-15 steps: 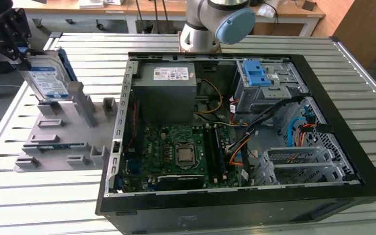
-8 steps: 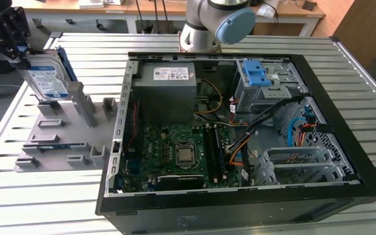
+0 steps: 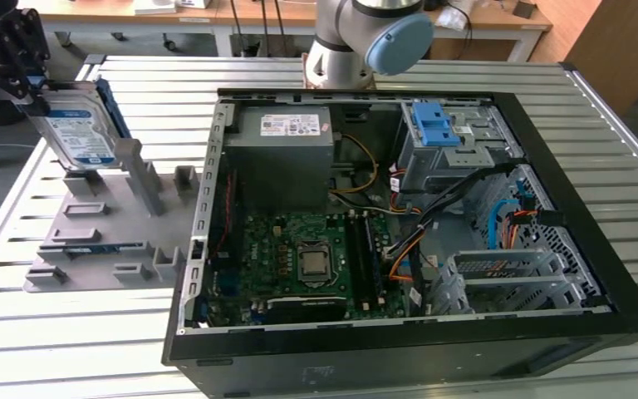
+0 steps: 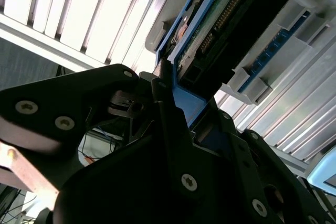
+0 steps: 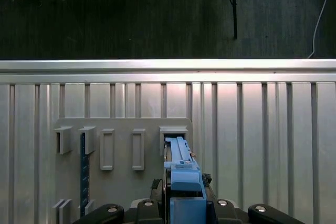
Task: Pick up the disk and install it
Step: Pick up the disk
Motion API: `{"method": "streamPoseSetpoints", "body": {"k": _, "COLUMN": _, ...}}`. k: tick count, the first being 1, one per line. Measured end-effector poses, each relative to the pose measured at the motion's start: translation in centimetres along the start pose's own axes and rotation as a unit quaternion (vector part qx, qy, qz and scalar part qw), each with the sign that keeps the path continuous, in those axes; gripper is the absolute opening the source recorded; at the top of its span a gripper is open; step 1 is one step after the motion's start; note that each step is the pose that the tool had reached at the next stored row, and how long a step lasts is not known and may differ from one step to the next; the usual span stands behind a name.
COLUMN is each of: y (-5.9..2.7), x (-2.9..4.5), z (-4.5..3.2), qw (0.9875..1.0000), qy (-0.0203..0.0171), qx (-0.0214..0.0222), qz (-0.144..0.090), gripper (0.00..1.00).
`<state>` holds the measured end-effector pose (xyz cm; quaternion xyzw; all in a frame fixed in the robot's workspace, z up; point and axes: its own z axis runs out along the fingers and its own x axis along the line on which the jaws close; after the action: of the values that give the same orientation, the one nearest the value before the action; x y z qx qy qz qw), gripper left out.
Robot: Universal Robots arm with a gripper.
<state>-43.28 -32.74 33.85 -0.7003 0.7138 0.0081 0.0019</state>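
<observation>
- Since the gripper is closed on the disk and holds it upright on edge, I judge the pick-up half of the task to be done or very nearly done.
- In the second wrist view the black fingers press against the blue carrier rail at one end of the drive, with no gap that I can see.
- The disk sits at the far left of the exterior view, over the far end of the grey fixture plate, which lies on the slatted metal table.
- The drive hangs straight below the gripper, with its label facing the near side.
- Its lower edge is right at the fixture's upright posts. I cannot tell whether it has cleared the holding slot or is touching it.
- Installing is what remains, since the disk is well apart from the open computer case, which lies to the exterior view's right of the fixture.
- Inside the case, a bare metal drive cage stands at the near right and a bay with blue latches at the far right. Nothing is seated in the cage as far as I can see.
- The drive is outside the case walls, so I put the task at roughly its halfway point.
</observation>
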Motion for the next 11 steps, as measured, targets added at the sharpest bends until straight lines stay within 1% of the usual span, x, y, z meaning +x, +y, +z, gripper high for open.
{"method": "streamPoseSetpoints", "body": {"k": 11, "y": 0.02, "x": -0.02, "z": -0.85, "qw": 1.0000, "qy": -0.0001, "qx": 0.0001, "qz": 0.000, "gripper": 0.36}}
